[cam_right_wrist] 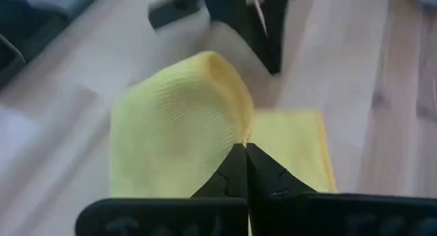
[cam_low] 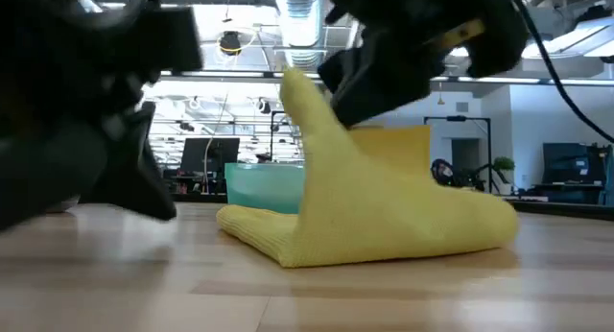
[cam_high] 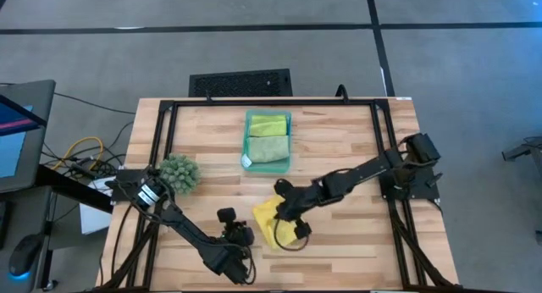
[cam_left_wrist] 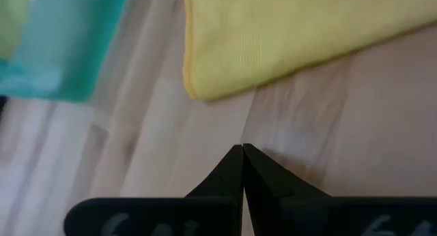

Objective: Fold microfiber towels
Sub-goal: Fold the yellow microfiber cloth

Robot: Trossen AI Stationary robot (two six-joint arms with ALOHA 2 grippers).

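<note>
High view: yellow towel (cam_high: pixel 269 223) lies near table's (cam_high: pixel 339 149) front centre; right gripper (cam_high: pixel 300 231) pinches its edge, left gripper (cam_high: pixel 243 237) just beside, fingers pressed together, empty. Lime towel (cam_high: pixel 268 124) and sage towel (cam_high: pixel 268 149) sit in teal tray (cam_high: pixel 246 140) farther back.

Low view: towel corner lifted to peak.

Left wrist view: towel lies just ahead of closed fingertips (cam_left_wrist: pixel 240 169).

Right wrist view: fold clamped.
</note>
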